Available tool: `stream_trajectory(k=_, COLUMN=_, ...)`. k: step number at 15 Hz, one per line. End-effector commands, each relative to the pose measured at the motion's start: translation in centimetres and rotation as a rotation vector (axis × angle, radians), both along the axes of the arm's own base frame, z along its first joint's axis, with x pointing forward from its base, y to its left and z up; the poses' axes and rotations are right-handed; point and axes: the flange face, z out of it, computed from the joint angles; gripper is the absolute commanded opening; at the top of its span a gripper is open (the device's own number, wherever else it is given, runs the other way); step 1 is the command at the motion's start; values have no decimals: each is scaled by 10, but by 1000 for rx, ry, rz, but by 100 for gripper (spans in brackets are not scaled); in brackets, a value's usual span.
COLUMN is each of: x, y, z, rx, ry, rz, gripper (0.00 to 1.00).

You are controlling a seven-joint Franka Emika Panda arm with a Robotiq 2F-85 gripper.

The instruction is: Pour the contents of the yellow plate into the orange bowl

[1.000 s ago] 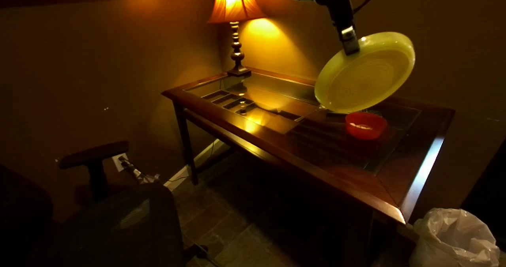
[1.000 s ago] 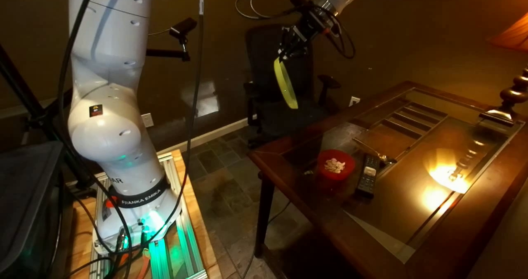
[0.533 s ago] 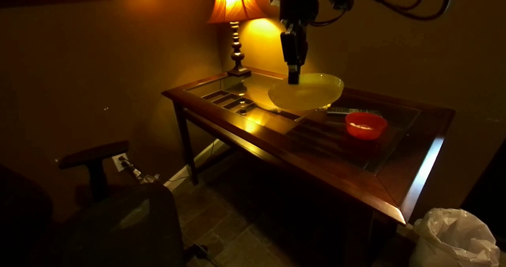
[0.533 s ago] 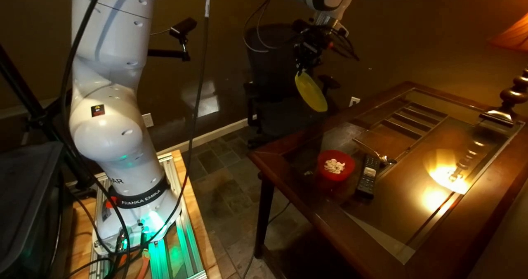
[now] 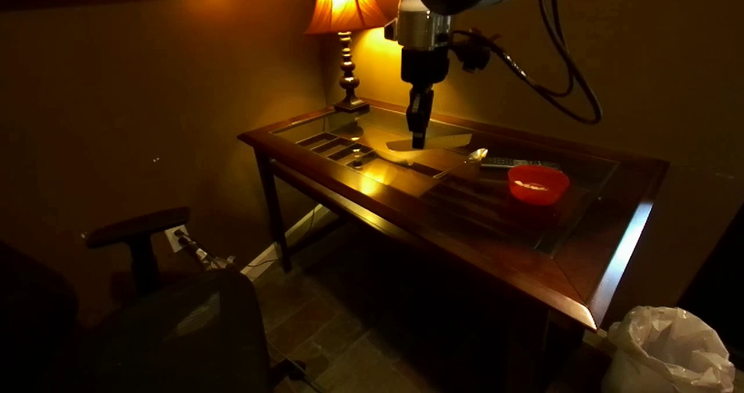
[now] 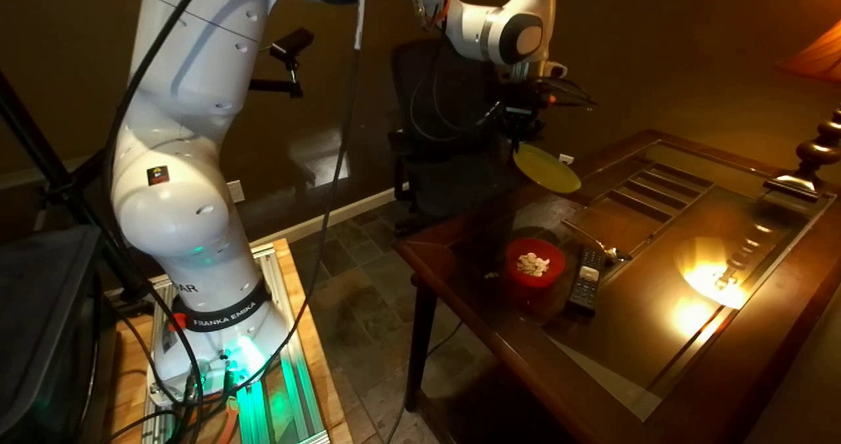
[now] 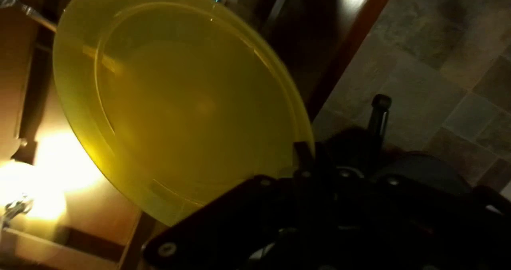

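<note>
The yellow plate is held in the air over the table, slightly tilted, and also shows in an exterior view. In the wrist view its face looks bare. My gripper is shut on the plate's rim; the fingers also show in the wrist view and in an exterior view. The orange bowl stands upright on the table, apart from the plate. In an exterior view the bowl holds a small pile of white pieces. The bowl is not clearly visible in the wrist view.
A dark remote lies beside the bowl, with a metal spoon near it. The wooden table has a glass top. A lit lamp stands at the table's far corner. An office chair is near the table.
The plate has turned from steeply tilted to nearly level. The gripper has carried it away from the bowl and lower. The bowl and its white pieces look unchanged.
</note>
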Motion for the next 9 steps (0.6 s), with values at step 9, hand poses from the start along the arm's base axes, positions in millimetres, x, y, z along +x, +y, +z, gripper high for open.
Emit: stream_trajectory(k=9, x=54, y=-42, z=-58, rx=-51, ry=-624, rz=-6, gripper=1)
